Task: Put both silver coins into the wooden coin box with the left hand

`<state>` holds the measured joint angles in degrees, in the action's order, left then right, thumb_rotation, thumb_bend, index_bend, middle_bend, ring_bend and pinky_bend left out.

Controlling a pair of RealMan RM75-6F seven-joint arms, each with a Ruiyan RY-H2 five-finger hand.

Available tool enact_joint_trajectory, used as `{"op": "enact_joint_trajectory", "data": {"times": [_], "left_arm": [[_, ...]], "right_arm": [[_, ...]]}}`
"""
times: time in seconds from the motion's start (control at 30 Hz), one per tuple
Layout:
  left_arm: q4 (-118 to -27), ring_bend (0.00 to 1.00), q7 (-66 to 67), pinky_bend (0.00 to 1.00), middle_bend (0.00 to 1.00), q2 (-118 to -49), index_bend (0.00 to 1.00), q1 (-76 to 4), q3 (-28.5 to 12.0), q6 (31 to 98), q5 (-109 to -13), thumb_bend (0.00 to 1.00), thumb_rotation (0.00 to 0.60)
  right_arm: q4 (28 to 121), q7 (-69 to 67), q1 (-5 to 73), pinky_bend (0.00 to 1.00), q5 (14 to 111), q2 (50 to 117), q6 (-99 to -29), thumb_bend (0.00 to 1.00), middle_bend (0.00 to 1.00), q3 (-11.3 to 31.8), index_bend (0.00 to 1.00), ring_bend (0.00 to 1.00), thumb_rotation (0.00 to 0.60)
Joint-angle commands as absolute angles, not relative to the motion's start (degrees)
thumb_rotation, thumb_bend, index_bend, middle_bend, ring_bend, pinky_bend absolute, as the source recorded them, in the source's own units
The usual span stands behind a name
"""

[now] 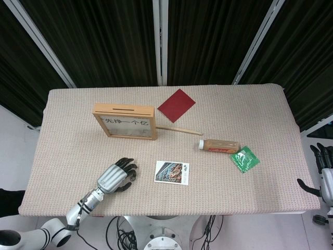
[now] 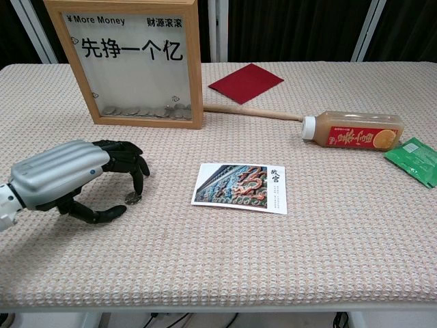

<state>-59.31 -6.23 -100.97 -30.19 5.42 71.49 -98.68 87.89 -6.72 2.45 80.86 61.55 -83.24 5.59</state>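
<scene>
The wooden coin box (image 1: pixel 125 121) stands upright at the back left, slot on top; in the chest view the wooden coin box (image 2: pixel 133 61) shows several coins behind its clear front. One silver coin (image 2: pixel 132 199) lies on the cloth near the front left. My left hand (image 2: pixel 65 175) arches over it, a fingertip (image 2: pixel 138 193) touching the coin and the thumb lying apart on the cloth. In the head view the left hand (image 1: pixel 117 177) partly hides the coin. I see no second loose coin. My right hand (image 1: pixel 325 172) hangs off the table's right edge, fingers apart, holding nothing.
A picture postcard (image 2: pixel 240 188) lies just right of the left hand. Further back are a red card (image 2: pixel 246 83), a wooden stick (image 2: pixel 252 112), a juice bottle (image 2: pixel 354 131) on its side and a green packet (image 2: pixel 413 158).
</scene>
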Motion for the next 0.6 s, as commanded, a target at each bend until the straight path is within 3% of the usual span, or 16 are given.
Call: {"op": "enact_joint_trajectory", "data": {"times": [0.03, 0.6], "left_arm": [[-59.31, 0.1, -6.21, 0.16, 0.23, -100.99, 0.42, -30.19, 5.45, 71.42, -98.62, 0.21, 0.6], [-59.32, 0.09, -6.49, 0.16, 0.22, -100.51, 0.42, -30.32, 5.98, 70.23, -98.08, 0.21, 0.6]], "right_arm": [[87.88, -6.72, 2.45, 0.0, 80.86, 61.54, -83.24, 0.12, 0.0, 5.59, 0.0, 0.0, 0.6], [87.95, -6.35, 2.54, 0.0, 81.04, 61.7, -83.16, 0.12, 0.0, 5.52, 0.0, 0.0, 0.6]]}}
